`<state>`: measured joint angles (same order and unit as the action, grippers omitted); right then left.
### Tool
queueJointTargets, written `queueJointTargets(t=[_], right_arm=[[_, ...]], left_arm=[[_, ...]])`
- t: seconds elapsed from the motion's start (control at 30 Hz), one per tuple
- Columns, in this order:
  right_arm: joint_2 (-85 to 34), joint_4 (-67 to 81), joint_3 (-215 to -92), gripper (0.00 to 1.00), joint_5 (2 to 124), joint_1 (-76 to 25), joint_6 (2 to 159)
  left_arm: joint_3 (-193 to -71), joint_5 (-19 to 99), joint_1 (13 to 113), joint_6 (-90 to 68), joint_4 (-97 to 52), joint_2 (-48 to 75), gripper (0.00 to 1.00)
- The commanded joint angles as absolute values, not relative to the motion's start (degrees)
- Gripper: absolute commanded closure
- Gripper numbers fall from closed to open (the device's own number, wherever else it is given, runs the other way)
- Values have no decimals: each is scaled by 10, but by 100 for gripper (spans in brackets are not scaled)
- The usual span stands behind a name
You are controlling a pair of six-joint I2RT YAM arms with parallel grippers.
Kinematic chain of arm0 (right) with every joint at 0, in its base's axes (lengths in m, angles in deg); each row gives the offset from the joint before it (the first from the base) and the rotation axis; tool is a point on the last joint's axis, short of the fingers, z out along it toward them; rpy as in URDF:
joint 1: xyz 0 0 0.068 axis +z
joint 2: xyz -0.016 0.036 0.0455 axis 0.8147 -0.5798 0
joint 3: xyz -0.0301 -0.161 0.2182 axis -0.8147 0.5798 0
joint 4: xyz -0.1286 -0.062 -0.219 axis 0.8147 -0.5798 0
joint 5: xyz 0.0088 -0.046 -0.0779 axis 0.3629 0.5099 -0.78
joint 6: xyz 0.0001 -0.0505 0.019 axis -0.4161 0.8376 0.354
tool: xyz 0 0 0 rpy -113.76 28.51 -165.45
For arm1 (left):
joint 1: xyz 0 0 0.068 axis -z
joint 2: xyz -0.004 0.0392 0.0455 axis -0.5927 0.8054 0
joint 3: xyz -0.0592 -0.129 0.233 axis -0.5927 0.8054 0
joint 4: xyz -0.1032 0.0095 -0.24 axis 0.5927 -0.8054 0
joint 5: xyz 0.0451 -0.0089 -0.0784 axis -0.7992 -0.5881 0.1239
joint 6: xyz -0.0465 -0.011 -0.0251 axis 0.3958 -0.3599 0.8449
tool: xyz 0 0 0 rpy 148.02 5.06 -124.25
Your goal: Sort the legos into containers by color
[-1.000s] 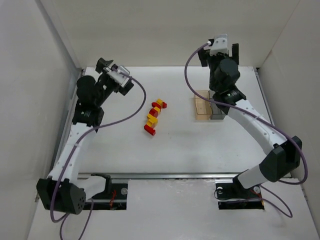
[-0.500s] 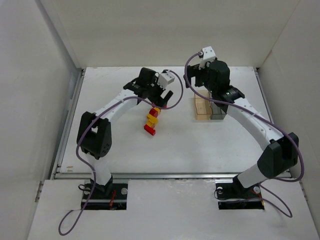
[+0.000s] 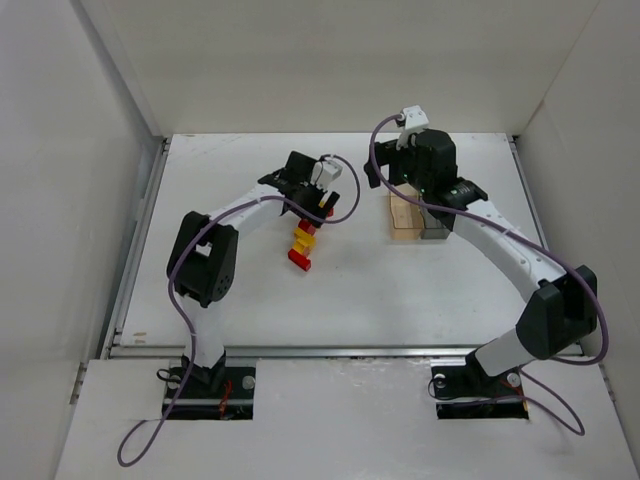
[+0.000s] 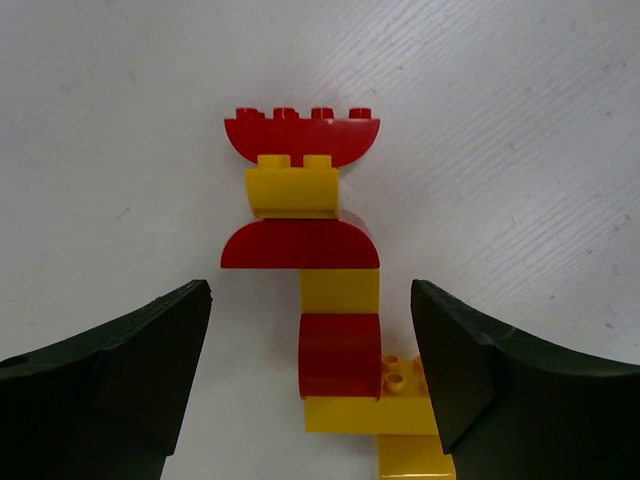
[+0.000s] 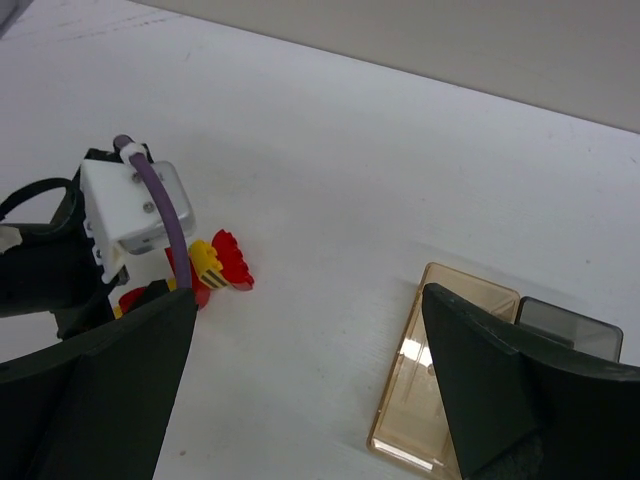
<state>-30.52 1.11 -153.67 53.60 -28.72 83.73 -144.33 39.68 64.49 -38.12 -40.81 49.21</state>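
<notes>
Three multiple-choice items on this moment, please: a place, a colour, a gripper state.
1. Where are the legos? A in a bin; B on the table, apart from the containers; C stacked on the containers.
2. Their colours? A red and yellow; B blue and green; C all red.
3. The left gripper is: A shut on a brick; B open astride the row; C out of view.
Key: 1B, they lie in a row on the table; 2A, no other colour shows; 3B, gaps show either side of the legos.

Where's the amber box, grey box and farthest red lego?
amber bin [image 5: 402, 395], right wrist view, its bare floor.
grey bin [image 5: 565, 325], right wrist view, its far end.
farthest red lego [image 4: 302, 136], left wrist view, its curved face.
</notes>
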Motion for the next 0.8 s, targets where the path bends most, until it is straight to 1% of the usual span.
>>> queueJointTargets(t=[0.0,0.1,0.13,0.23,0.27,0.37,0.4,0.5,0.53,0.67,0.7,0.73,0.77], right_arm=[[-283,23,-1534,1,549,-290,827],[-288,23,-1529,1,562,-290,822],[-288,23,-1529,1,568,-290,822],[-293,23,-1529,1,573,-290,817],[-293,23,-1529,1,573,-290,817],[-293,23,-1524,1,573,-290,817],[-293,23,-1524,1,573,-290,817],[-288,23,-1518,1,573,-290,817],[-288,23,-1518,1,573,-290,817],[-288,23,-1518,1,573,-290,817],[-288,23,-1518,1,573,-290,817],[-288,23,-1518,1,573,-290,811],[-282,23,-1513,1,578,-290,811]], left_arm=[[-1428,402,653,-363,-419,480,22],[-1428,384,658,-363,-429,487,22],[-1428,376,658,-363,-429,495,26],[-1428,367,658,-375,-435,514,34],[-1435,359,658,-375,-440,522,39],[-1435,364,658,-375,-441,522,48],[-1435,364,658,-375,-441,522,52],[-1441,364,658,-375,-435,522,54],[-1441,364,658,-375,-435,522,56],[-1435,364,658,-375,-425,522,83],[-1435,364,658,-375,-425,522,96],[-1435,370,658,-375,-425,522,100],[-1442,370,658,-375,-430,522,100]])
